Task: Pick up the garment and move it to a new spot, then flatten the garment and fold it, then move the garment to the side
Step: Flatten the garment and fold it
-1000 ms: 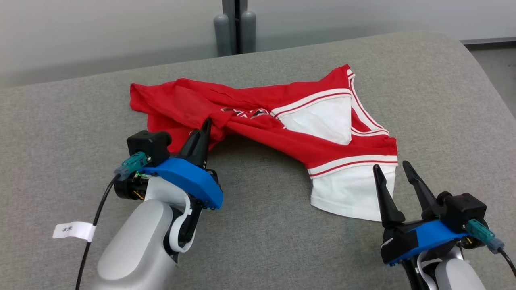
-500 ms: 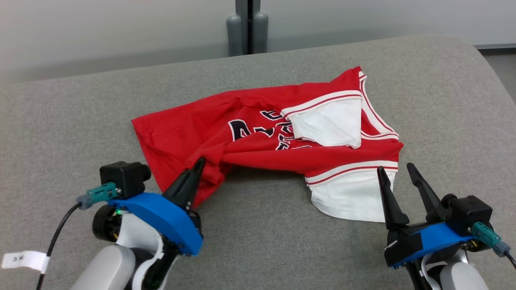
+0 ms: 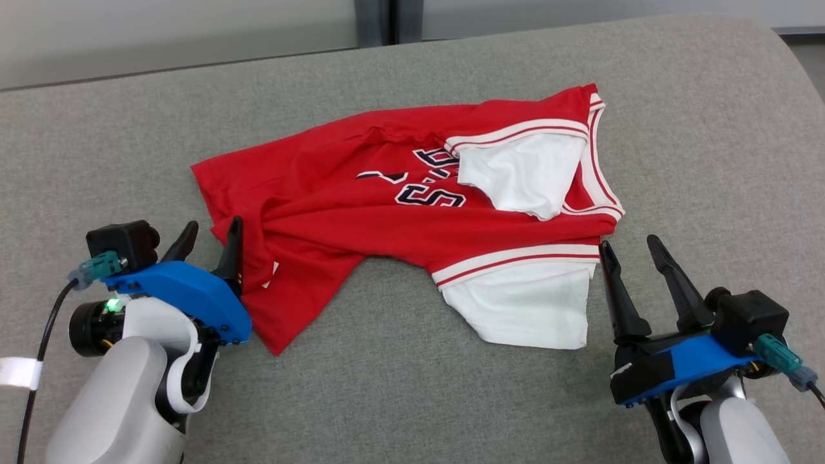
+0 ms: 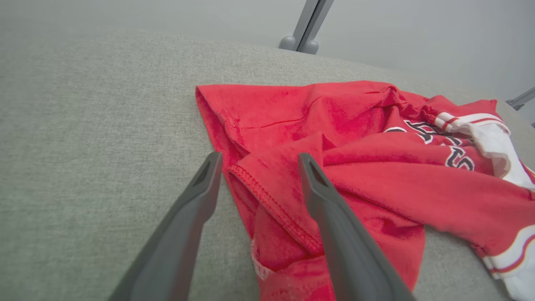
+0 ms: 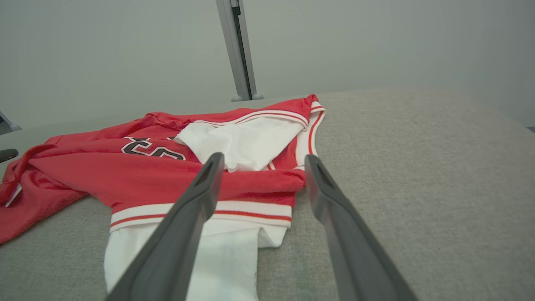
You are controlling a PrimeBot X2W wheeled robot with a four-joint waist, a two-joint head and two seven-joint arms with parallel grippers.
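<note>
The garment (image 3: 361, 219), a red sleeveless jersey with white and red striped trim, lies bunched across the middle of the grey fabric surface (image 3: 412, 399). Its white lining is turned out at the end nearest the right hand.

The left hand (image 3: 213, 225) sits at the garment's red hem end with its fingers apart. In the left wrist view they straddle the stitched hem edge (image 4: 271, 200) without pinching it. The right hand (image 3: 627, 243) waits just beside the garment's white-trimmed end, fingers also spread and holding nothing.

The step in hand looks like flattening. To do it well, each hand should probably take a single layer at an outer corner of the garment, not a gathered fold. The two corners can then be drawn apart and low along the surface, so the twist running through the garment's middle comes out. Gripping the doubled ridge near the hem would likely only drag the crease along.

Dark letters edged in white (image 3: 428, 193) show on the garment's chest. They are partly buried in folds, so I can only say one may be an "S". A white tag (image 3: 16, 372) hangs on the cable well to the left of the garment, and no print on it can be read.
</note>
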